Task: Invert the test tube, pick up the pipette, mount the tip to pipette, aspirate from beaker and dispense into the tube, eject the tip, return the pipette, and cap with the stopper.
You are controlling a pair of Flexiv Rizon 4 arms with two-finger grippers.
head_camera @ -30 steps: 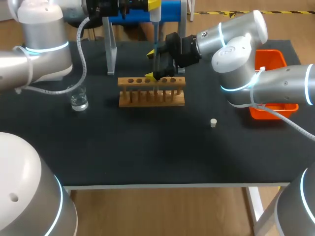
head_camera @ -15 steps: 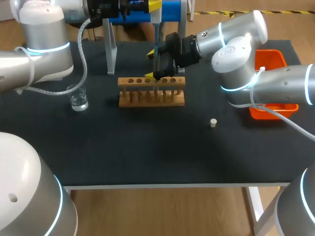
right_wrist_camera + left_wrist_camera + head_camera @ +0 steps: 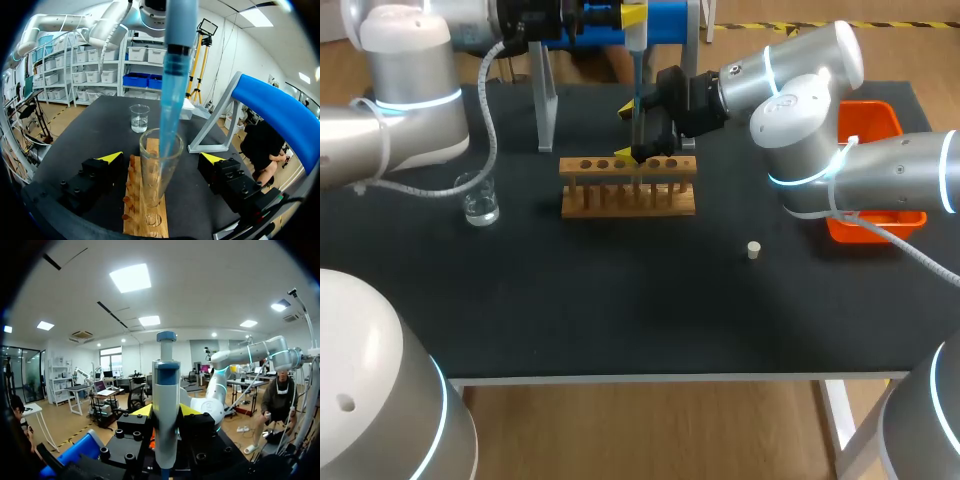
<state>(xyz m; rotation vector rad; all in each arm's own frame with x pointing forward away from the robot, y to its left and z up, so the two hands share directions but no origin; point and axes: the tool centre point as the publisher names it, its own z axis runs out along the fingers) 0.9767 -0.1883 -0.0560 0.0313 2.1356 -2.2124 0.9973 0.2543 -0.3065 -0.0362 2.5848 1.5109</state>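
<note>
Right wrist view: right gripper (image 3: 162, 157) stands open, straddling the upright test tube (image 3: 159, 172) at the wooden rack (image 3: 145, 220). Left gripper (image 3: 166, 412) clamps the pipette (image 3: 177, 45), its tip inside the tube's mouth.

- Left arm (image 3: 410, 90): silver-grey shells and fat rounded joints, with a glowing cyan ring at the seam.
- Left cable (image 3: 492, 130): grey and ribbed, looping off that arm.
- Left gripper (image 3: 166, 411): black blocks with bright yellow wedge tips, studded with round black screws (image 3: 119, 433).
- Right arm (image 3: 800, 90): the same silver-grey, with domed joint caps and cyan rings.
- Right cable (image 3: 890, 237): grey, running along the forearm.
- Right gripper (image 3: 161, 159): boxy black fingers with yellow triangular tips and small dark bolts on top.
- Left dome (image 3: 370, 380): large, pale grey, with a cyan band and a small hole.
- Right dome (image 3: 925, 420): grey, also with a cyan band.
</note>
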